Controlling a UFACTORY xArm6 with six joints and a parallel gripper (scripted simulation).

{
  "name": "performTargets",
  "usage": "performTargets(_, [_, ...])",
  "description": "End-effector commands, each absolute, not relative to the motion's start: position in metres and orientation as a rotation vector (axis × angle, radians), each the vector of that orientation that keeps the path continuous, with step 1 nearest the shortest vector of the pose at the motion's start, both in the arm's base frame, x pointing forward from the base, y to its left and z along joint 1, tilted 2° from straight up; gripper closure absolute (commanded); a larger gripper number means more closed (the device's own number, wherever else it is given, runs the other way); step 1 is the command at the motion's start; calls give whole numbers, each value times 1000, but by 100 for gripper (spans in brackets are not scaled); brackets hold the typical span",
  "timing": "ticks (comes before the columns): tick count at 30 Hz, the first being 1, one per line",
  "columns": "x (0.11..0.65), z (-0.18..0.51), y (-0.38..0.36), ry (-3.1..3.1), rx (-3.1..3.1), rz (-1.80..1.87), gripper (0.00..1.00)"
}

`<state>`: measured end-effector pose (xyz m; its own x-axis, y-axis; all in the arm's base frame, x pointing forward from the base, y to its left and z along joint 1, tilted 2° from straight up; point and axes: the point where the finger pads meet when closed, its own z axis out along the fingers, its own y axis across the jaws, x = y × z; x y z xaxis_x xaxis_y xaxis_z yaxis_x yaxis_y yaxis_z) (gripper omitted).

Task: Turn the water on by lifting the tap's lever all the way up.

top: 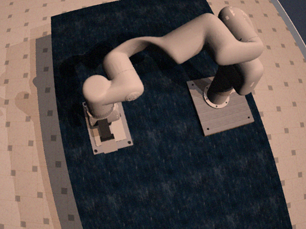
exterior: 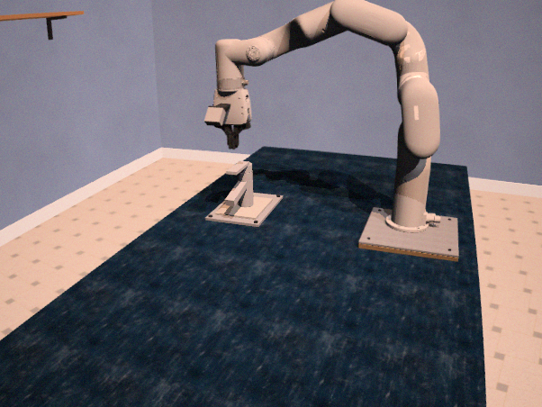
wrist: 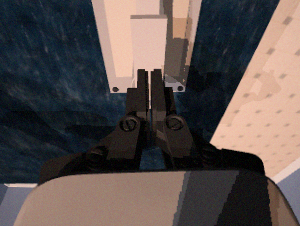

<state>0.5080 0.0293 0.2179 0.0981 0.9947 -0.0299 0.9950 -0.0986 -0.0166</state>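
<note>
The tap (exterior: 244, 189) stands on a pale base plate (exterior: 245, 210) on the dark blue carpet. Its flat lever (exterior: 237, 168) sticks out from the top of the column and looks about level. My gripper (exterior: 232, 143) hangs straight above the lever, pointing down, with a clear gap between the fingertips and the lever. The fingers are shut together with nothing between them. In the wrist view the shut fingers sit over the pale lever (wrist: 148, 42) and the plate. In the top view my wrist covers most of the tap on its plate.
My arm's base stands on a grey plate (exterior: 409, 238) to the right of the tap. Tiled floor (exterior: 90, 216) borders the carpet on the left. A wall shelf (exterior: 40, 16) is high at the far left.
</note>
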Motion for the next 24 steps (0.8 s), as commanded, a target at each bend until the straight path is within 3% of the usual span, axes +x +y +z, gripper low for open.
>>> performTargets(1, [509,220,29,2102,2320,-46,100])
performTargets(21, [509,220,29,2102,2320,-46,100])
performTargets(22, [509,220,29,2102,2320,-46,28])
performTargets(24, [509,220,29,2102,2320,-46,28])
